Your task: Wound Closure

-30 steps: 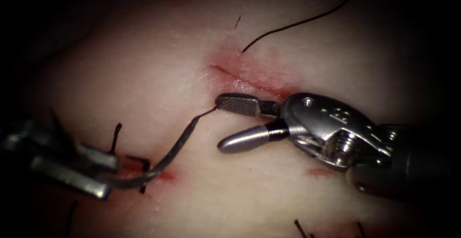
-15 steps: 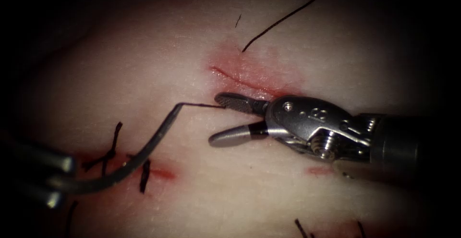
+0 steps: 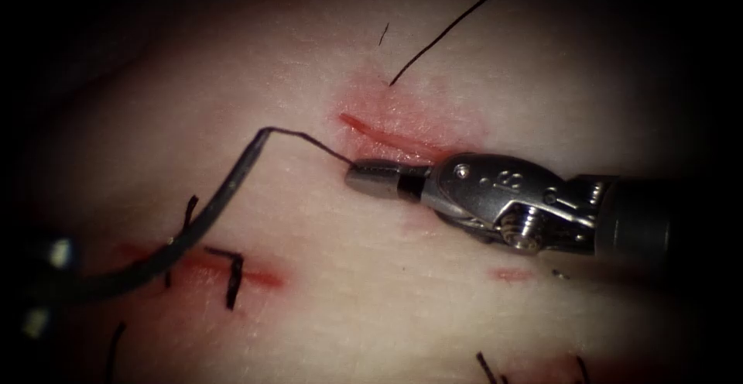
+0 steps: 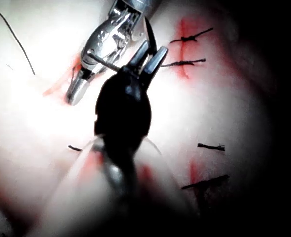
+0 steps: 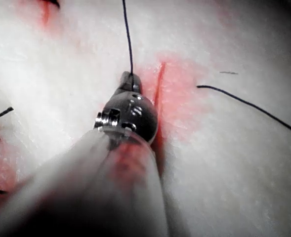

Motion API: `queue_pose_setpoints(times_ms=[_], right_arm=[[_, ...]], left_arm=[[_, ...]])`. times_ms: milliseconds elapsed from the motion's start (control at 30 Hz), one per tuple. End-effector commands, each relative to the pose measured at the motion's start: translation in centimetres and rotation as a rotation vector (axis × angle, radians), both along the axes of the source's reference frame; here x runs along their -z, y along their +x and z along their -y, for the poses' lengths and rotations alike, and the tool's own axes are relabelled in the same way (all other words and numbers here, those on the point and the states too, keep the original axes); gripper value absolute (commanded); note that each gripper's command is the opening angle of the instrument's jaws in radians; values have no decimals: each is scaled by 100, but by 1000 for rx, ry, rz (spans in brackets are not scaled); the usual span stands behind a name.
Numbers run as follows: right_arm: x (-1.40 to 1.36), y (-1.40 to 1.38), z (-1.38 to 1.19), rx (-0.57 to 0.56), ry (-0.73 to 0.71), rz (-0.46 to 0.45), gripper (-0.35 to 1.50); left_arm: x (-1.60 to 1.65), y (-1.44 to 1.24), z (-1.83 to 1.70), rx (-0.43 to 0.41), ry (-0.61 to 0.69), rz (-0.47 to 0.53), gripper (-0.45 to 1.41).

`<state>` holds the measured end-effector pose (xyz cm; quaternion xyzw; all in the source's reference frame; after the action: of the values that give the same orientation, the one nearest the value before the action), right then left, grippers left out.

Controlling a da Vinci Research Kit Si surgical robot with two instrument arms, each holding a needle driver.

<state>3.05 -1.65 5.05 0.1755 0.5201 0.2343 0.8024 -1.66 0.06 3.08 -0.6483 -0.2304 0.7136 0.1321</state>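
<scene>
The right end effector (image 3: 371, 176) is clenched on the thread (image 3: 313, 142) right at its tip, about a jaw's length from where the thread joins the needle (image 3: 224, 198). In the right wrist view the strand leaves the nose of the right end effector (image 5: 128, 81) and runs straight away from it. The needle is out of the tissue (image 3: 348, 291), arcing above it from the thread end, about a jaw's length ahead of the right end effector, back to the left end effector (image 3: 46, 276). The left end effector grips the needle on the far part of its curve; the point itself is too dark to see. Both lie below the cut (image 3: 387, 132), whose red line runs just beside the right end effector's closed jaws. The left wrist view shows the left end effector (image 4: 147, 54) with the needle between its jaws. Finished stitches (image 3: 232, 272) sit under the needle's shaft, near the left end effector. With the thread pinched about a jaw's length from the needle, any pull between the two end effectors could snap or fray it at the join, or twist the needle in its grip. The hanging curve could also snag those stitches.
</scene>
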Motion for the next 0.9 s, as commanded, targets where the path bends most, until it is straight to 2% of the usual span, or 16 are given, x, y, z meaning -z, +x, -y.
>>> queue_pose_setpoints(times_ms=[33, 233, 300, 467, 567, 600, 667, 700, 767, 900], right_arm=[[15, 12, 0, 3, 12, -4, -35], [60, 20, 16, 15, 49, -23, -35], [91, 26, 27, 22, 69, -34, -35], [130, 40, 38, 19, 84, -93, -35], [144, 49, 39, 18, 62, -113, -35], [149, 54, 35, 4, 42, -130, -11], [149, 56, 28, -30, 33, -155, 79], [148, 56, 25, -46, 18, -161, 104], [145, 53, 18, -74, -12, -155, 128], [137, 36, 9, -100, -49, -122, 135]], left_arm=[[-11, -4, -3, 37, -21, -13, -45], [-34, 4, -13, 195, -77, -52, -45], [-48, 11, -12, 251, -108, -107, -45], [-68, 20, -6, 328, -129, -137, -45], [-76, 24, -4, 364, -140, -158, -45], [-81, 29, -4, 399, -164, -185, -45], [-85, 36, -7, 438, -191, -206, -45], [-86, 40, -8, 451, -204, -217, -45], [-87, 50, -11, 481, -217, -231, -45], [-86, 79, -13, 525, -254, -273, -45]])
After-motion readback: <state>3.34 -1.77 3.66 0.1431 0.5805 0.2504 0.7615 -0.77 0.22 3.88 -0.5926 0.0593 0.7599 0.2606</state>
